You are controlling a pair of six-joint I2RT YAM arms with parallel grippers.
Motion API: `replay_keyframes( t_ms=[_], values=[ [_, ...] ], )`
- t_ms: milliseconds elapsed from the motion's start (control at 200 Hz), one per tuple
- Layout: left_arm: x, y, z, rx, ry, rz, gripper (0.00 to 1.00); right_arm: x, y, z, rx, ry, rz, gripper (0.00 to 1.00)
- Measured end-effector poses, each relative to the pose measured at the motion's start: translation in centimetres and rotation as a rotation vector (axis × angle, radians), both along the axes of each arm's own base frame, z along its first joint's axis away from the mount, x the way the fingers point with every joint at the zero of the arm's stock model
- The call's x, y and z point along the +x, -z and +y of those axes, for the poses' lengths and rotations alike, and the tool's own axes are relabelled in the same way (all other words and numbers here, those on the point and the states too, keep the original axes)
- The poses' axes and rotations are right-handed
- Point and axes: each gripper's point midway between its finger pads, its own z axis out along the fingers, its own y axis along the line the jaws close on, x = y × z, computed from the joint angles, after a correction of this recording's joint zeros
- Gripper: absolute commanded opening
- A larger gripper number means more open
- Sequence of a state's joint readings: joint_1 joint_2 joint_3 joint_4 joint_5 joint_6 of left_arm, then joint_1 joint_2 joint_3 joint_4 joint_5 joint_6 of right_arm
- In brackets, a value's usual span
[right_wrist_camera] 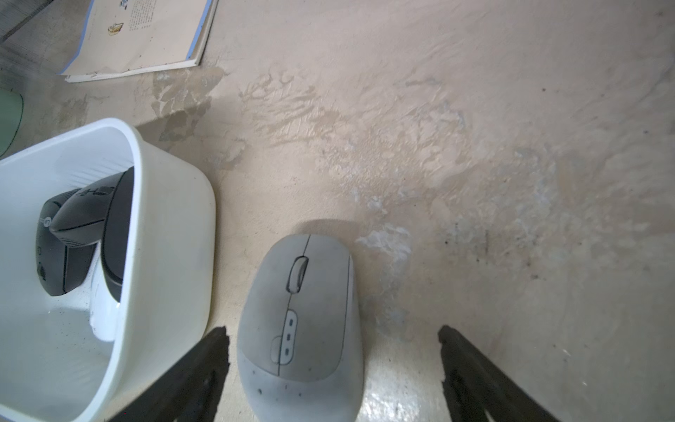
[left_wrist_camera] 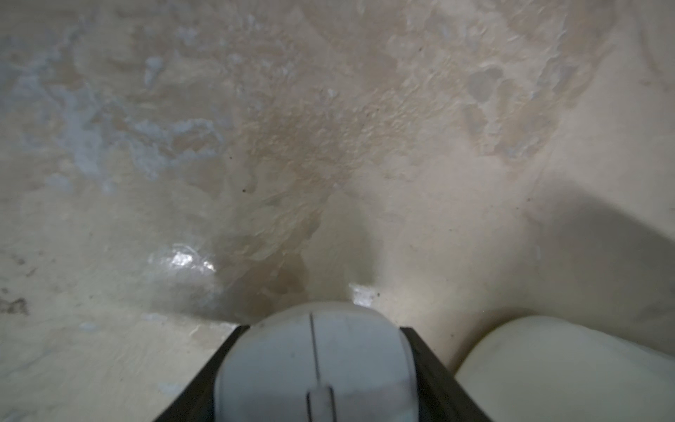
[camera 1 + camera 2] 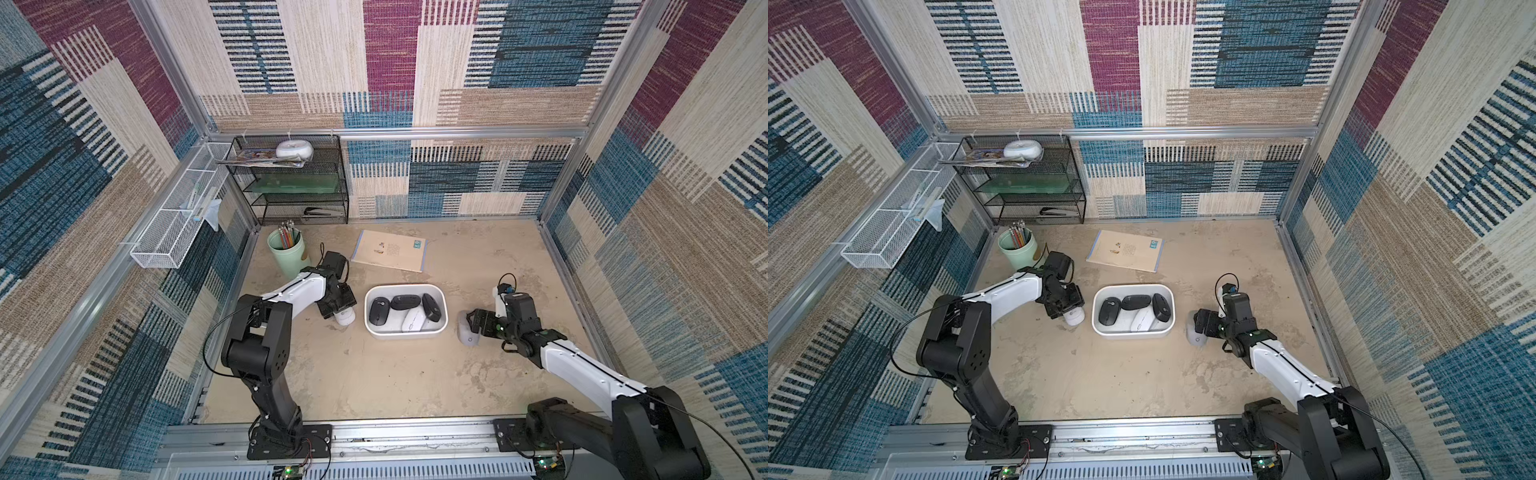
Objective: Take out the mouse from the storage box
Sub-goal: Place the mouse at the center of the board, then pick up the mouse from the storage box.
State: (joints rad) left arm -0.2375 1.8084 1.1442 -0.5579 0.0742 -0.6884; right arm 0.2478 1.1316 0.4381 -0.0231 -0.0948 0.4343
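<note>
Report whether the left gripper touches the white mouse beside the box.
Touching. Left wrist view: the left gripper clamps the white mouse, fingers flush against both sides.

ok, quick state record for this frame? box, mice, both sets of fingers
box: white tub, mid-table, upright
inside: three black mice, one white mouse
left fingers: shut on outer white mouse, beside the box; contact with the table unclear
right fingers: open, straddling grey mouse
grey mouse: flat on the table, on the box's other side
left in box: four mice
</note>
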Motion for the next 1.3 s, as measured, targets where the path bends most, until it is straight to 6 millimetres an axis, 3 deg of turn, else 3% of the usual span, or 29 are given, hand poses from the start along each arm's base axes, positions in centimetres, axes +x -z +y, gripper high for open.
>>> replay_keyframes(
  t_ms=[361,506,756,871,1042,1302],
  values=[
    [0.4,0.1,-0.3,-0.025,0.010,-0.034,0.83,0.0,-0.6,0.2,0.011,-0.009,-0.017,0.93],
    [-0.8,-0.5,0.3,-0.015,-0.001,-0.058,0.86,0.1,-1.2,0.8,0.016,-0.026,-0.025,0.91],
    [-4.8,-4.9,2.6,0.023,-0.053,-0.241,0.89,0.4,-5.8,6.4,-0.009,-0.156,-0.093,0.89],
    [-6.8,-5.8,3.4,0.036,-0.054,-0.314,0.89,0.6,-6.7,9.3,-0.063,-0.208,-0.085,0.88],
    [-8.7,-5.6,3.3,0.031,-0.002,-0.386,0.89,1.0,-6.0,12.9,-0.157,-0.266,-0.042,0.86],
    [-8.9,-5.9,3.1,0.029,0.055,-0.492,0.89,1.6,-3.8,16.3,-0.305,-0.321,0.045,0.75]
  ],
)
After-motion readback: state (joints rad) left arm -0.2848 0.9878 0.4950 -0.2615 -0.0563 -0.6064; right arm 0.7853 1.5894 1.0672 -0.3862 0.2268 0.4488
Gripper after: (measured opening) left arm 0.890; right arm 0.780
